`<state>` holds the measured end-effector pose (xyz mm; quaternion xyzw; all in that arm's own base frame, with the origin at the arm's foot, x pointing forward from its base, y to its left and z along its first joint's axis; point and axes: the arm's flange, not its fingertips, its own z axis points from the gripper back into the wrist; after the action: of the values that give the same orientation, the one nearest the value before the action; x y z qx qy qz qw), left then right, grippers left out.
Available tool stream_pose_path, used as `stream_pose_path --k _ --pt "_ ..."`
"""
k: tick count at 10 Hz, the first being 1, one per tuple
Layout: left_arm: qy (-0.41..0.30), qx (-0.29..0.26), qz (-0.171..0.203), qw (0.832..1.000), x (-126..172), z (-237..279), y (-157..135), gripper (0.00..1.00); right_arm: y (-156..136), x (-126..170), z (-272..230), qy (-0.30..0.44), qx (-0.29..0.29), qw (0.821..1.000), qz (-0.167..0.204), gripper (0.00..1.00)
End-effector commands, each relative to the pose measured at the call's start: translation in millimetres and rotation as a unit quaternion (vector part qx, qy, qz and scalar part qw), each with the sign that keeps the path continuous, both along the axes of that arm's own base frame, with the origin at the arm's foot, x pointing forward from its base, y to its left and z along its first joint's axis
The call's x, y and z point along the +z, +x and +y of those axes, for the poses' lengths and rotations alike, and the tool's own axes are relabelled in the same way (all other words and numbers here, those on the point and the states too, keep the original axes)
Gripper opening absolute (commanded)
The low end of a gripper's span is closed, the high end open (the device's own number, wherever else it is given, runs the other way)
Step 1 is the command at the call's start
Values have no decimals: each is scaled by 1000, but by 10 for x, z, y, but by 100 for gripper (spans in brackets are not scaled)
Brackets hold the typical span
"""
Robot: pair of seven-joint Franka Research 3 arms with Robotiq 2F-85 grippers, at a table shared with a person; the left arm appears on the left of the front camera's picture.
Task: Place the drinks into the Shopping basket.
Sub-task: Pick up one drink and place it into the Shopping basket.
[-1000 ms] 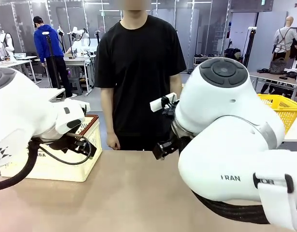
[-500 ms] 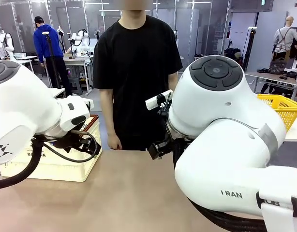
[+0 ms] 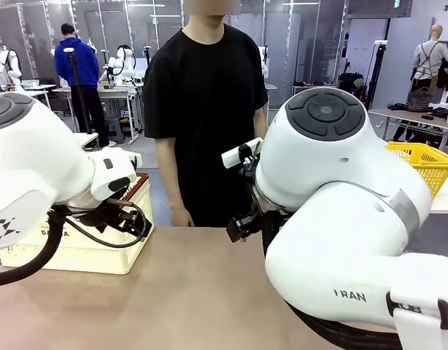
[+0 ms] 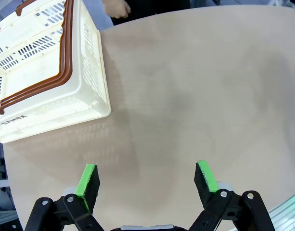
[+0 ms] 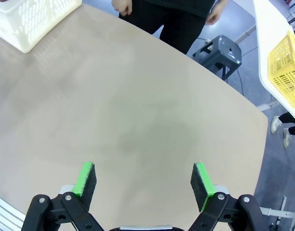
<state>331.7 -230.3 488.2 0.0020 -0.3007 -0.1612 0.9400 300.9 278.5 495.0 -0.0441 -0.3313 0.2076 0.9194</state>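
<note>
Cream slotted basket with a red-brown rim sits on the table's left side, near the far edge. Left gripper hangs above the tabletop just beside it, jaws spread wide, holding nothing. Right gripper, equally wide and empty, hangs over the table. A person stands opposite.

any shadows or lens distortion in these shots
Left wrist view: the Shopping basket throws a soft shadow on the table; right wrist view: the table's far edge looks bowed by the wide lens, soft shadows on the tabletop; front view: sharp throughout.
</note>
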Motion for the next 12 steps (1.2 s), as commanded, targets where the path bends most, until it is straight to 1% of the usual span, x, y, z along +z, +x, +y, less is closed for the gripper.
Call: stream_pose_path --k 1,2,3,4,5,6,7,9,10,11,12 --pt "27 -42 3 999 -41 258 5 100 46 -76 -216 -5 -5 1000 -3 100" --pt "28 -61 4 998 -155 479 27 100 49 -134 -421 -2 5 1000 -13 100" --pt "38 -45 15 998 -264 634 33 100 42 -195 -586 1 16 1000 -16 100" --pt "42 -46 30 998 -388 807 52 100 77 -253 -763 -2 6 1000 -11 100" --pt "25 -44 58 997 -511 967 77 100 137 -316 -956 -1 -31 999 10 100" --pt "30 -7 82 996 -686 1156 151 100 210 -379 -1156 23 -49 998 30 100" --pt "22 18 103 994 -847 1285 201 100 271 -444 -1307 43 -66 996 44 100" --pt "0 50 126 991 -1114 1498 297 100 404 -602 -1587 101 -95 988 73 100" --pt "-1 63 132 989 -1212 1590 348 100 471 -700 -1714 118 -110 983 91 100" --pt "-1 74 131 989 -1242 1643 372 100 513 -788 -1809 140 -116 977 110 100" --pt "-3 75 134 988 -1258 1653 384 100 526 -839 -1853 152 -124 973 122 100"
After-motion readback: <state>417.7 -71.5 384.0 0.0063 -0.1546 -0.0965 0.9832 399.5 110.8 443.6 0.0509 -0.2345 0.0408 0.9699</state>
